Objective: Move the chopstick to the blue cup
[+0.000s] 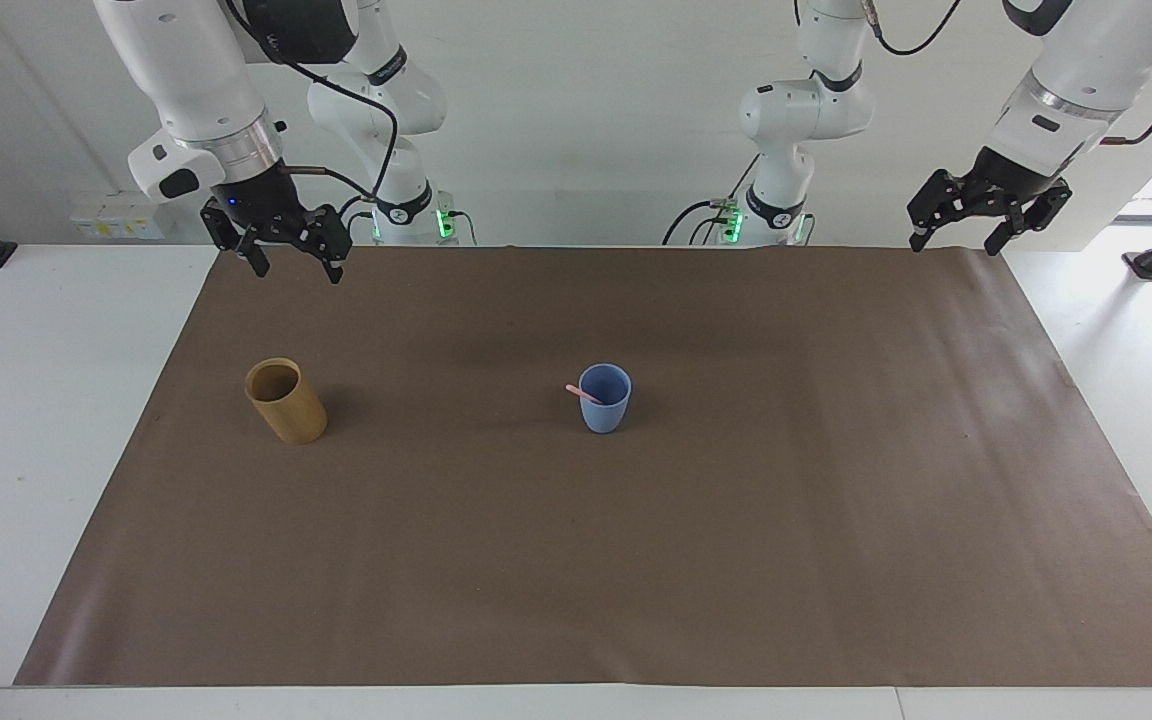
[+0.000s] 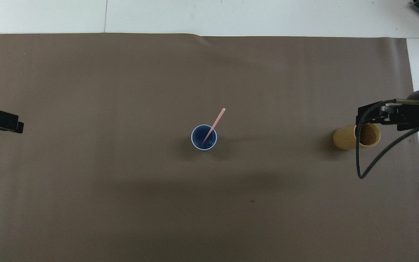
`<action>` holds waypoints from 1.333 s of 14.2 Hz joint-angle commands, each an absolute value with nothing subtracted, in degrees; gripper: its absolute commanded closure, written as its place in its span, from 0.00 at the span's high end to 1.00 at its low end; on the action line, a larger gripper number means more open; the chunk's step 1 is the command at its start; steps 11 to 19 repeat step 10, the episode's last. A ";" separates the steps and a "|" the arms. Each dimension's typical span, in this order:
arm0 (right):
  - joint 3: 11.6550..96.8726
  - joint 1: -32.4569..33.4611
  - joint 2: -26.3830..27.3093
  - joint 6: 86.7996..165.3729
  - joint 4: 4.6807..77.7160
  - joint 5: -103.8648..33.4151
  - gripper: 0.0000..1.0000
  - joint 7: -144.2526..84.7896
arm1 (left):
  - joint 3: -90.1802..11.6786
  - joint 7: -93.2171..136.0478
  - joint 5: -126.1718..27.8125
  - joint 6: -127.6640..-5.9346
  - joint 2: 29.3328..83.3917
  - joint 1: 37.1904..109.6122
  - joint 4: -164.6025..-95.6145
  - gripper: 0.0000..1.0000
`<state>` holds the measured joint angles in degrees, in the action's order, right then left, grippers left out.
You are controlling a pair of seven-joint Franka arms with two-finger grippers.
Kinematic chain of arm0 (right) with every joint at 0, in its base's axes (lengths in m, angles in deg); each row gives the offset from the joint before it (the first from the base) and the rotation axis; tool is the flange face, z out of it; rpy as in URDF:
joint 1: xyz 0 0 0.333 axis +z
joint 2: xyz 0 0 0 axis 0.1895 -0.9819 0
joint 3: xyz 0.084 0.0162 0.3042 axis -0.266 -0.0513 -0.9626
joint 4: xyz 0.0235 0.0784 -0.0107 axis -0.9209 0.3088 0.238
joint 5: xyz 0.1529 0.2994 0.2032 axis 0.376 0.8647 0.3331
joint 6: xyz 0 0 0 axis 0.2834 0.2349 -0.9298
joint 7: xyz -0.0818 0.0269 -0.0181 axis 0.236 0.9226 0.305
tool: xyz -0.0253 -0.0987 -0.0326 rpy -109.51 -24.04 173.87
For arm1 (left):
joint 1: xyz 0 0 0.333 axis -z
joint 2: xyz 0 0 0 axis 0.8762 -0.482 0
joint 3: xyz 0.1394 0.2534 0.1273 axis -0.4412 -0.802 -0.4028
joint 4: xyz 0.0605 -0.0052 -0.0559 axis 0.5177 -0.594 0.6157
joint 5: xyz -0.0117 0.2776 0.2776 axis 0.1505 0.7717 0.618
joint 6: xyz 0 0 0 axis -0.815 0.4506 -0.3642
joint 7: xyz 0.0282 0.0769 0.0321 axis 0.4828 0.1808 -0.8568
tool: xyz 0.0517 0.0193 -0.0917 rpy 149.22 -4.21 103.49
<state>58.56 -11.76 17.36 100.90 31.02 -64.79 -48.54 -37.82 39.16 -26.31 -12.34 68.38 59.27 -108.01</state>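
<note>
Your right gripper (image 1: pixel 291 262) hangs with fingers wide over the mat, the tan cup (image 1: pixel 285 401) empty. The chopstick (image 2: pixel 213 127) already leans in the blue cup (image 1: pixel 605 398) mid-counter: light, stiff, slippery; pinch its upper end. Left gripper (image 1: pixel 958 229) waits, fingers wide.

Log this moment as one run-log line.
chopstick: in blue cup, leaning | tan cup: upright | right claw: open, raised over mat edge | left claw: open, waiting
</note>
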 commanded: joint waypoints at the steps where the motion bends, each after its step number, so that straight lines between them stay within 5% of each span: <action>1: 58.92 -12.15 17.65 100.77 31.58 -64.41 1.00 -46.78 | -37.27 38.79 -26.59 -12.88 69.85 58.20 -109.68 1.00; 19: 58.92 -12.33 17.56 101.21 31.49 -64.06 1.00 -47.40 | -37.27 38.79 -26.50 -12.88 69.85 58.20 -109.68 1.00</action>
